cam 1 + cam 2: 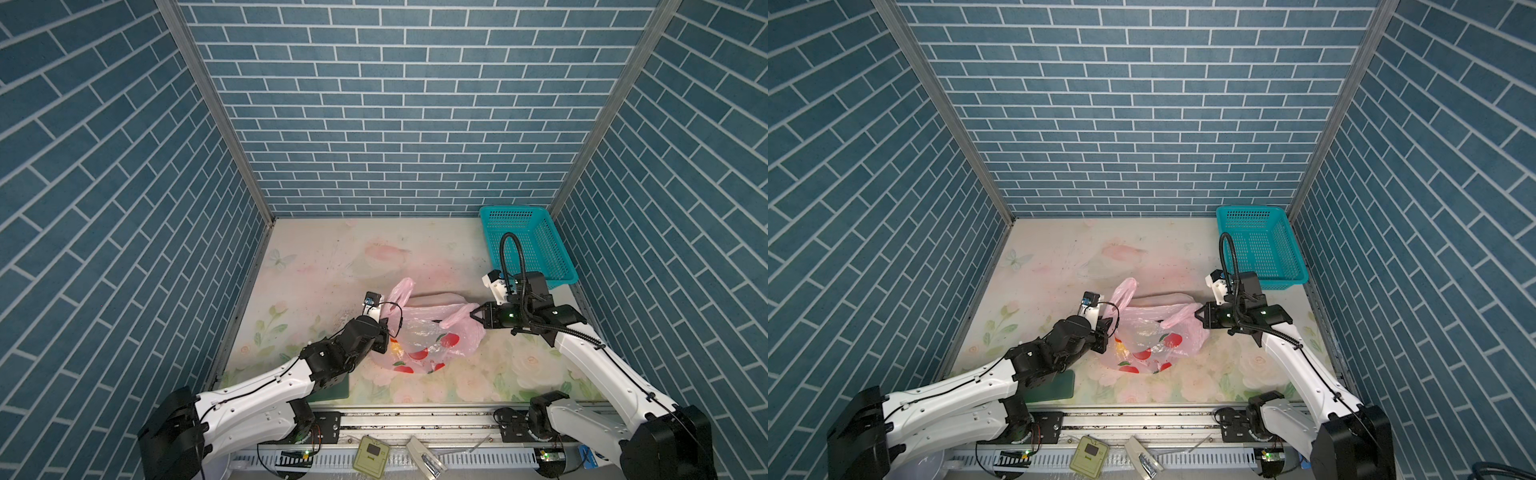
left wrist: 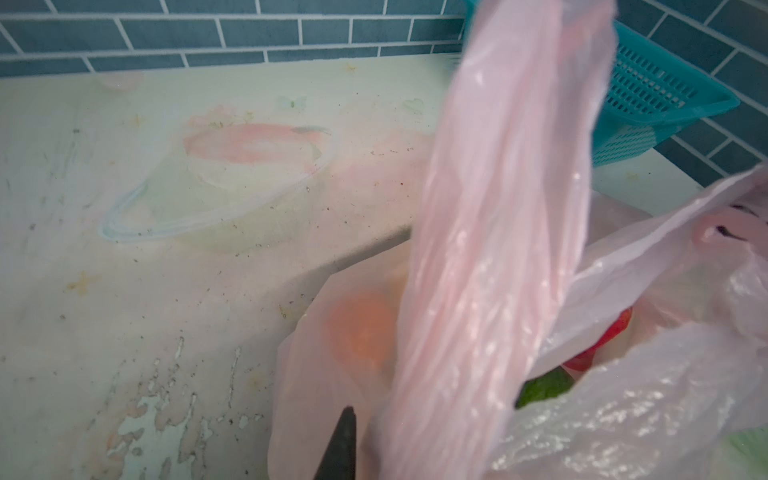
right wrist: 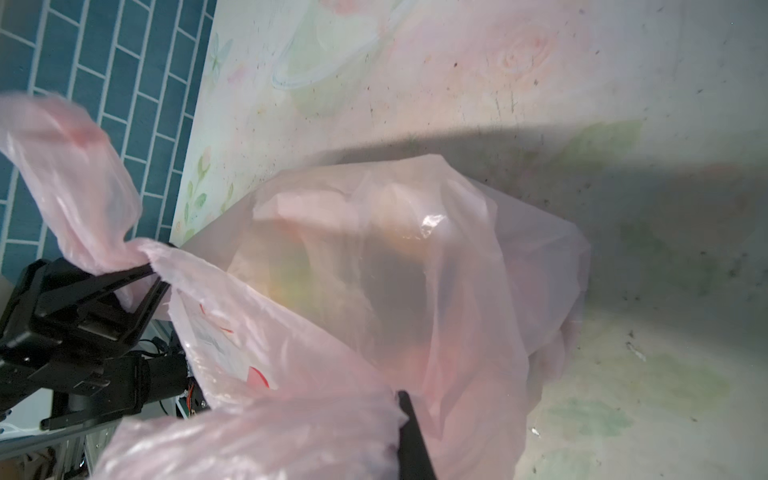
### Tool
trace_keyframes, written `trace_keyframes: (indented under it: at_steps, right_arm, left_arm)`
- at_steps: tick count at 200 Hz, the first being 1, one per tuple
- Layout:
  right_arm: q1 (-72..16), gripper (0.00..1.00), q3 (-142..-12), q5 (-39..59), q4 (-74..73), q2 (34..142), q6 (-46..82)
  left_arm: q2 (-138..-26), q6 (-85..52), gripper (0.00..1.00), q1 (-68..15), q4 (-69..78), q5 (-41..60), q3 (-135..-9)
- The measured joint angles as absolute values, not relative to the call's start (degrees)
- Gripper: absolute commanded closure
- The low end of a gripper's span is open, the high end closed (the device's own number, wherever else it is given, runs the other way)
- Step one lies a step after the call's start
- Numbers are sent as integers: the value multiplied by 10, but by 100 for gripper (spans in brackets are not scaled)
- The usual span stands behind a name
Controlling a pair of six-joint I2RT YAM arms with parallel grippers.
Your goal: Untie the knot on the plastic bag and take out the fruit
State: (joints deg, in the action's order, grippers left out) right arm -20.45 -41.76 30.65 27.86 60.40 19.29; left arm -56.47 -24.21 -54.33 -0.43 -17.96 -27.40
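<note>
Entry: plastic bag, tabletop; knot apparently undone. Held: one handle in clamped right fingers; left fingers at other, grip unclear. Next, likely: lifting out fruit.

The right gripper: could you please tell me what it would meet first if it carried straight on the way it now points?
Probably the plastic bag itself: the right gripper, shut on a handle strip, points straight into its bulging body; depth is unclear.
</note>
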Motion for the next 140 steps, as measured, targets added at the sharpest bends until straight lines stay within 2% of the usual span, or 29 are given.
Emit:
trace_keyframes:
  at_steps: [5,15,45,66,101,140]
  right_arm:
    - [-209,100,-417,304,278,604,193]
    - [-218,100,-417,298,278,603,193]
    - [-225,100,-417,287,283,589,196]
    - [-227,100,-418,280,289,582,196]
    - [-229,100,-428,269,302,577,196]
    - [-229,100,-438,260,310,572,196]
  left_arm:
    - [-567,-249,43,-544,-6,-180,-275]
    - [-568,-245,36,-545,-20,-185,-281]
    - [-565,-236,18,-555,-68,-218,-336]
    - [-569,-219,10,-564,-102,-250,-400]
    - [-624,-184,7,-578,-124,-303,-505]
    - [-714,-162,9,-582,-143,-324,-561]
